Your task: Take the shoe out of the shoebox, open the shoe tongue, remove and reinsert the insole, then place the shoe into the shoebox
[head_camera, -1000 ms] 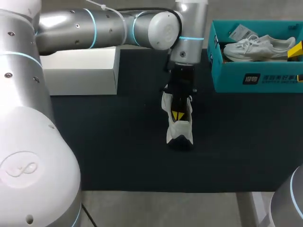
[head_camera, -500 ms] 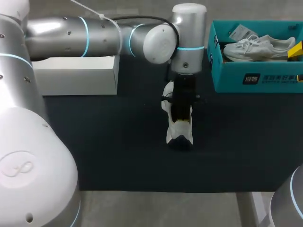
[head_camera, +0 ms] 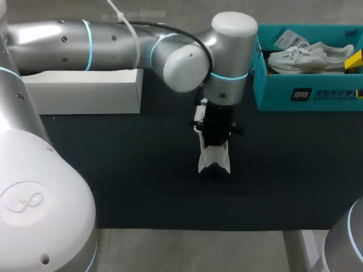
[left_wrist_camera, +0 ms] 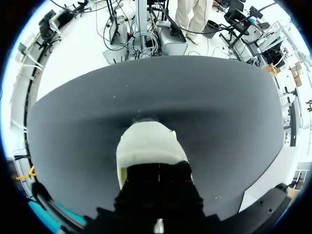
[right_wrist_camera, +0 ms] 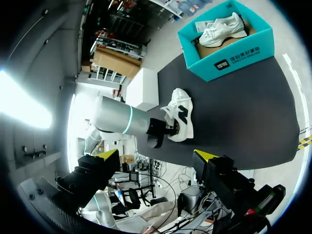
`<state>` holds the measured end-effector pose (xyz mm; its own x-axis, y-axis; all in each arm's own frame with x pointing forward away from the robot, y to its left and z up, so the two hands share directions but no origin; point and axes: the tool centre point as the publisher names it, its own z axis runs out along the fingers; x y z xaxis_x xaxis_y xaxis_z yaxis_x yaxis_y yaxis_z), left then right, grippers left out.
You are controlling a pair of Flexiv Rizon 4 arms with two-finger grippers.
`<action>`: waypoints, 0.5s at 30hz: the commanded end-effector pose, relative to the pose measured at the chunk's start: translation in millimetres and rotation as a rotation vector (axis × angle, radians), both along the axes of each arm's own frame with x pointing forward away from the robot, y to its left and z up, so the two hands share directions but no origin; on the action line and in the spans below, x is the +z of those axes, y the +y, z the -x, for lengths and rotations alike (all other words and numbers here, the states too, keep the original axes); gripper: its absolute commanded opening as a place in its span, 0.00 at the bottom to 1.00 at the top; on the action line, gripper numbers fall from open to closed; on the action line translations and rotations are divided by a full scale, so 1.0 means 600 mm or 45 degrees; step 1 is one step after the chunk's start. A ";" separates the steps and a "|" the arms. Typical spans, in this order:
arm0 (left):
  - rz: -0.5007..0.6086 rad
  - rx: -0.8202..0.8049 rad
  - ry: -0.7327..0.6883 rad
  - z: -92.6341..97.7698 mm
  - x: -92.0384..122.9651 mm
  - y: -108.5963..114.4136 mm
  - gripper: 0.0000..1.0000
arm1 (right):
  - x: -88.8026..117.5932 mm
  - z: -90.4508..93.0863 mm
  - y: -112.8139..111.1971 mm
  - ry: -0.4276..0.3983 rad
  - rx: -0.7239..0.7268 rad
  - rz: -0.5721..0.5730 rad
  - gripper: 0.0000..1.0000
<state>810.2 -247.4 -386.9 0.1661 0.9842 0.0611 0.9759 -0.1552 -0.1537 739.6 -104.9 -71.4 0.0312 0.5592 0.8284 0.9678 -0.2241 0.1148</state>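
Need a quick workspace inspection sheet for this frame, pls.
Surface: black mat over the table.
Job's things: white shoe mid-mat; teal shoebox far right, second shoe inside.
Clutter: white box far left.
Hands: left hand down at the shoe's opening, grip hidden; right hand away from the shoe, open, empty.
Cables: black cable along the left arm.
Surroundings: lab with a person standing, cables, equipment and shelves.

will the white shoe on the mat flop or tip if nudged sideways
Probably light: the shoe looks like a soft fabric trainer. Its upper likely flexes under the left hand. Narrow from above, it may tip if nudged sideways.
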 end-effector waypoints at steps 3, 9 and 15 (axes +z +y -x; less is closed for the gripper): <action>-0.011 0.020 0.009 0.009 -0.043 -0.001 0.00 | -0.001 -0.002 0.001 0.004 0.000 0.003 1.00; 0.062 0.027 0.047 0.007 -0.071 -0.004 0.00 | -0.001 -0.002 0.001 0.004 0.000 0.003 1.00; 0.167 0.052 0.088 -0.002 -0.074 -0.017 0.00 | -0.001 -0.002 0.001 0.004 0.000 0.003 1.00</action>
